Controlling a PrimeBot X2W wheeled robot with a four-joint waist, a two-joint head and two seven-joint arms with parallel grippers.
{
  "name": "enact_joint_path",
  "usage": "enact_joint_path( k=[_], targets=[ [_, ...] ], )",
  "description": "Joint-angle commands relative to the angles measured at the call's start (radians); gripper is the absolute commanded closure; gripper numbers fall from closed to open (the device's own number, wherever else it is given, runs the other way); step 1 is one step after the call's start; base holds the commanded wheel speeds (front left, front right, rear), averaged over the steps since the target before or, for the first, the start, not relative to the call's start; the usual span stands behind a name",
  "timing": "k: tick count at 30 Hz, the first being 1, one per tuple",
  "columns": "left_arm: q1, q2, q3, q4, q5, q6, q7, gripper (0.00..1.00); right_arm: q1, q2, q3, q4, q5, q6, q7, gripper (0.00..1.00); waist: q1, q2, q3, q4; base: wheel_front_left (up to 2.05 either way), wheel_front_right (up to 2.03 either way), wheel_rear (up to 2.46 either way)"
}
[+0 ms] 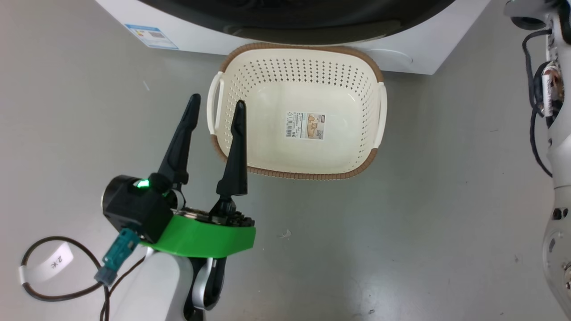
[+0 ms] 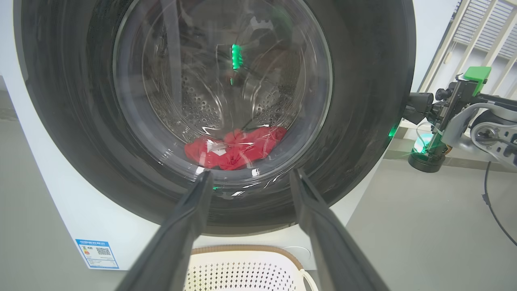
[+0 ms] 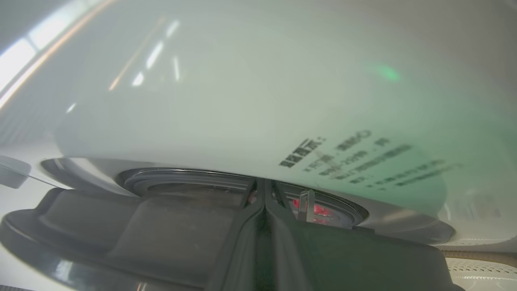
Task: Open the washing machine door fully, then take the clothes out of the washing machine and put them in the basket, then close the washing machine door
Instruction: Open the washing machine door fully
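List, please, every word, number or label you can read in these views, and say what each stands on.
"2" plus a star-like mark: white tag on the cable.
Blue sticker on the washing machine: too small to read.
Sticker in the basket: barcode, print too small.
Dark print on the washing machine's white front, right wrist view: blurred.

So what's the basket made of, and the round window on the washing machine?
The basket looks like smooth cream plastic: moulded holes, brown woven-look rim. The window of the washing machine door seems clear glass: shiny reflections, red clothes visible through it.
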Motion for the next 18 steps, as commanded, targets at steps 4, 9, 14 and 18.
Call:
enact_joint_path(
  k=[4,9,14,18],
  targets=[
    [-0.008,0.018,0.024,-0.020,-0.014,0.012,-0.008,0.00,-0.053,0.017,0.006,0.014,-0.034,0.001,0.035,1.00,0.0000,0.0000,-0.002,0.010,0.00,0.00,0.00],
    [-0.005,0.018,0.028,-0.019,-0.020,0.013,-0.008,0.00,-0.058,0.023,-0.010,0.035,-0.047,0.001,0.059,1.00,0.0000,0.0000,-0.004,0.008,0.00,0.00,0.00],
    [-0.005,0.018,0.038,-0.013,-0.029,0.013,-0.008,0.00,-0.048,0.033,-0.020,0.053,-0.043,0.001,0.093,1.00,0.0000,0.0000,-0.011,0.005,0.00,0.00,0.00],
    [-0.007,0.018,0.043,-0.016,-0.023,0.014,-0.008,0.00,-0.036,0.039,-0.021,0.046,-0.043,0.001,0.111,1.00,0.0000,0.0000,-0.016,0.004,0.00,0.00,0.00]
  ],
)
